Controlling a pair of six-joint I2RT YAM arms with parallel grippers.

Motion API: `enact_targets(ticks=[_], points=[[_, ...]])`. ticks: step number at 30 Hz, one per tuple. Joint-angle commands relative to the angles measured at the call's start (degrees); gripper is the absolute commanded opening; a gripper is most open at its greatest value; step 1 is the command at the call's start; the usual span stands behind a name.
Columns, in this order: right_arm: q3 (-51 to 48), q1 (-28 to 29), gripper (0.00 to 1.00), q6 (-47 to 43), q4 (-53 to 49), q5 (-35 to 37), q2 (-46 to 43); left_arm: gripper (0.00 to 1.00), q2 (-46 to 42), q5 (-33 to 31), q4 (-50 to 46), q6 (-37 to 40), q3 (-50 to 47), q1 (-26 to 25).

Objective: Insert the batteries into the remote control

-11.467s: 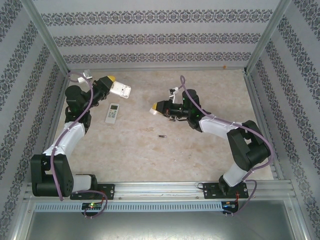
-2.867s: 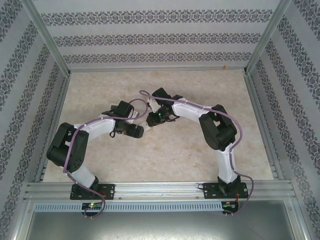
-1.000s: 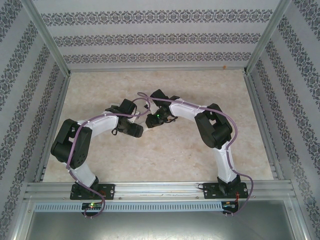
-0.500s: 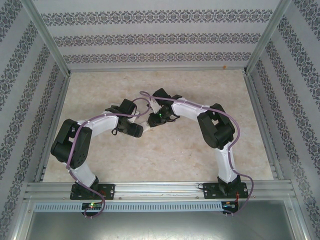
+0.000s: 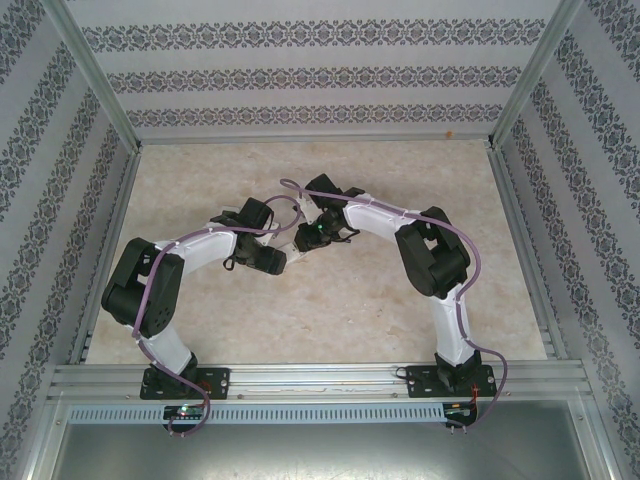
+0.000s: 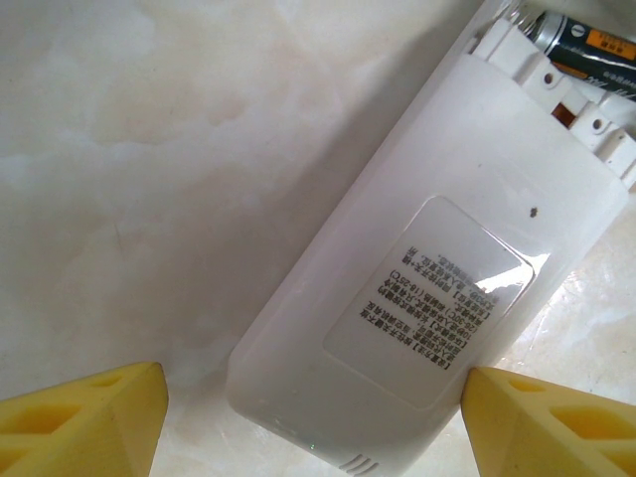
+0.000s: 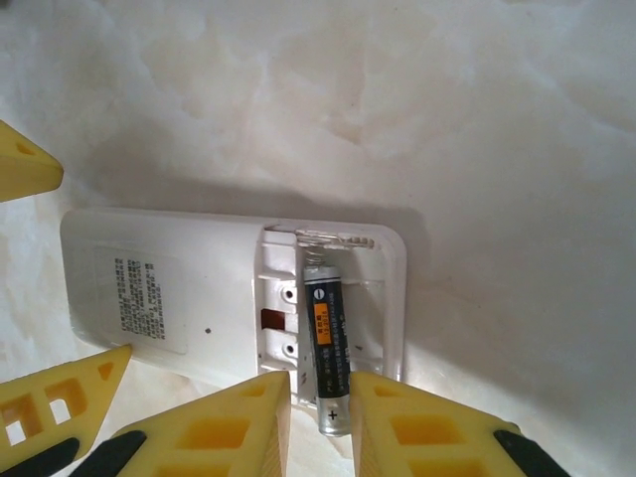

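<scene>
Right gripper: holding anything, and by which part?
No. The right gripper has its parted fingers around a battery's plus end, not gripping it, with the other end against the spring of the remote.

The remote control (image 7: 159,298) is white and lies face down on the counter (image 7: 447,119), printed label up, left of centre in the right wrist frame. Its battery bay stands open at its right end. One battery (image 7: 326,348), black with an orange band, lies in the bay. Its plus end pokes past the remote's lower edge, between the parted fingers of the right end effector (image 7: 320,396).
</scene>
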Motion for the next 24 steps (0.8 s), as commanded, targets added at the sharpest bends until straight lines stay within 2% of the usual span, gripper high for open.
enact_targets(ticks=[1, 14, 17, 21, 24], points=[[1.4, 0.5, 0.22, 0.6, -0.8, -1.1, 2.1, 0.78, 2.3, -7.4, -2.4, 0.3, -0.1, 1.1], [1.9, 1.3, 0.17, 1.4, -0.8, -0.4, 3.6, 0.78, 2.2, -7.5, -2.5, 0.2, -0.4, 1.1], [2.3, 1.7, 0.2, 1.8, -1.6, -0.7, 3.6, 0.78, 2.3, -7.5, -2.5, 0.2, -0.3, 1.1], [2.1, 1.9, 0.3, 2.3, -1.8, -0.7, 2.2, 0.78, 2.3, -7.5, -2.5, 0.1, -0.3, 1.1], [2.4, 1.8, 0.3, 2.4, -2.1, -0.8, 1.4, 0.78, 2.3, -7.5, -2.6, 0.0, -0.3, 1.2]])
